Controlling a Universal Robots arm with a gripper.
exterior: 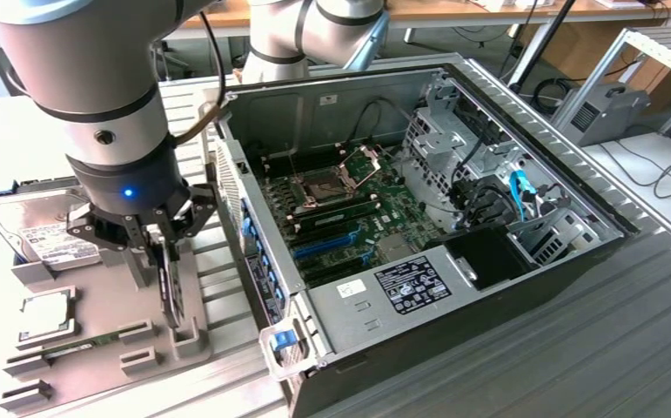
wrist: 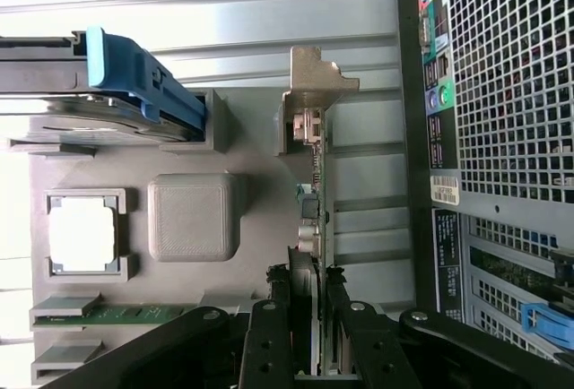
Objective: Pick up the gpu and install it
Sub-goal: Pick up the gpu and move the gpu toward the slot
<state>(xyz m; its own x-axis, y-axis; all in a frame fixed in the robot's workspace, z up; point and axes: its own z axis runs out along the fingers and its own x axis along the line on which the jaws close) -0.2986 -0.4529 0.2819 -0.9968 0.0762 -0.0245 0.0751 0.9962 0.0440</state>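
the gpu is clamped at its upper edge by the gripper, being stood on edge in the grey holder tray; the open computer case is seen just beside the tray

Exterior view: bright even room light, soft shadow under gripper on grey tray. Wrist view: glare whitens processor chip; gripper dark, gpu evenly lit.
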